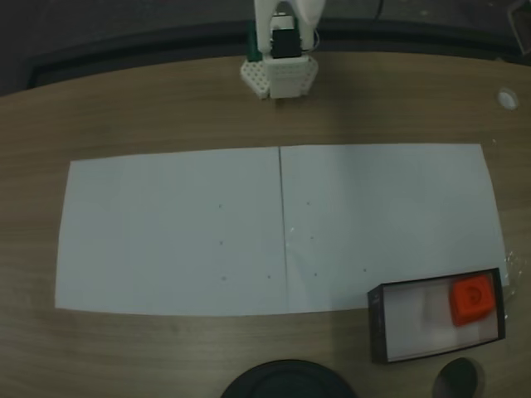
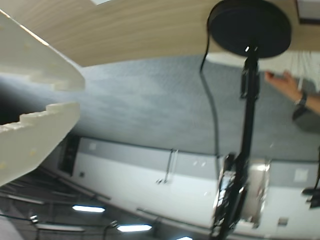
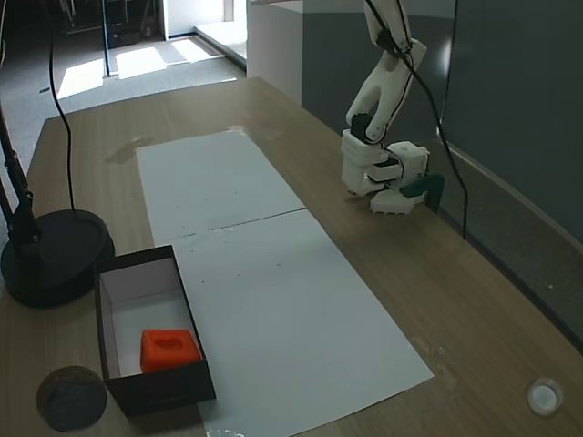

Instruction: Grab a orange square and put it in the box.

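Placement looks done: orange square (image 1: 472, 300) lies inside the box (image 1: 377, 325), far from the folded arm, whose tool (image 2: 75, 95) stands slightly parted and empty, so nothing remains.

White plastic arm (image 3: 383, 86), black servo blocks, black cable, green clamp (image 3: 424, 187), stepped white tool (image 2: 52, 97)

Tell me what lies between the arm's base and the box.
In both fixed views, only bare white paper and wood tabletop separate base from box.
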Controlling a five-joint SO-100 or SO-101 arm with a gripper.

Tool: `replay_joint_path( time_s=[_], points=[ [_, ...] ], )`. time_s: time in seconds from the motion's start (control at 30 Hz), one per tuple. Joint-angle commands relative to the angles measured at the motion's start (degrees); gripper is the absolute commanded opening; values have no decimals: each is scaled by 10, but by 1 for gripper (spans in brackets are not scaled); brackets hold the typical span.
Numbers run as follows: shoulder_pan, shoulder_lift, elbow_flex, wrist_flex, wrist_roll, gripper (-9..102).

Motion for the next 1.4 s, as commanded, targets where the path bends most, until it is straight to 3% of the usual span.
replay_joint_path(
  time_s=[0.0,0.33,0.63,1.03,1.37],
  points=[
    [57,128,33,1,-3,0],
    [67,452,395,-14,-2,0],
    [68,591,569,-39,-6,0],
    [69,699,853,-239,3,0],
    [68,697,1064,-370,101,0]
  ],
)
